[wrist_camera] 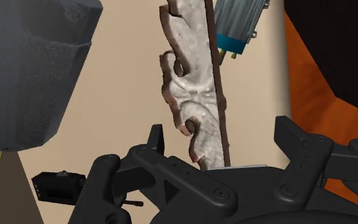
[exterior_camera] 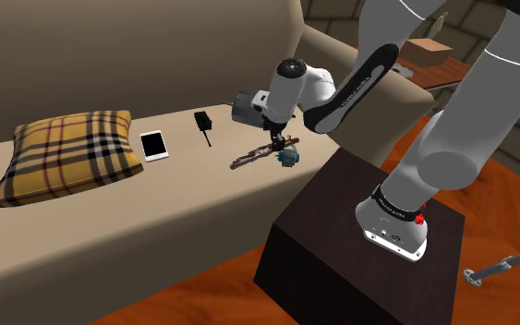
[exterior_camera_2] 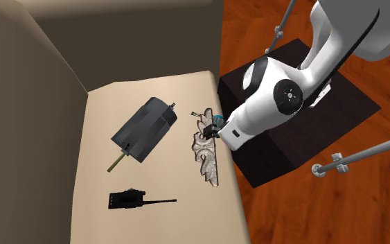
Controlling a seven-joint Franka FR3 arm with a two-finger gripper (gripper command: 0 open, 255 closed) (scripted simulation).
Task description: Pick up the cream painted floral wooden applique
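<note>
The floral applique is a long carved piece, cream on its face with brown edges, near the front edge of the beige couch seat. In the shoulder view the applique shows as a thin slanted strip under the hand. My black gripper is over one end of it. In the wrist view the applique runs out from between the fingers, and the gripper is open around its near end. The near end itself is hidden behind the hand.
A small grey cylinder with a blue cap lies right beside the applique. A big dark grey motor, a black radio, a white tablet and a plaid pillow lie on the seat. The dark stand is close by.
</note>
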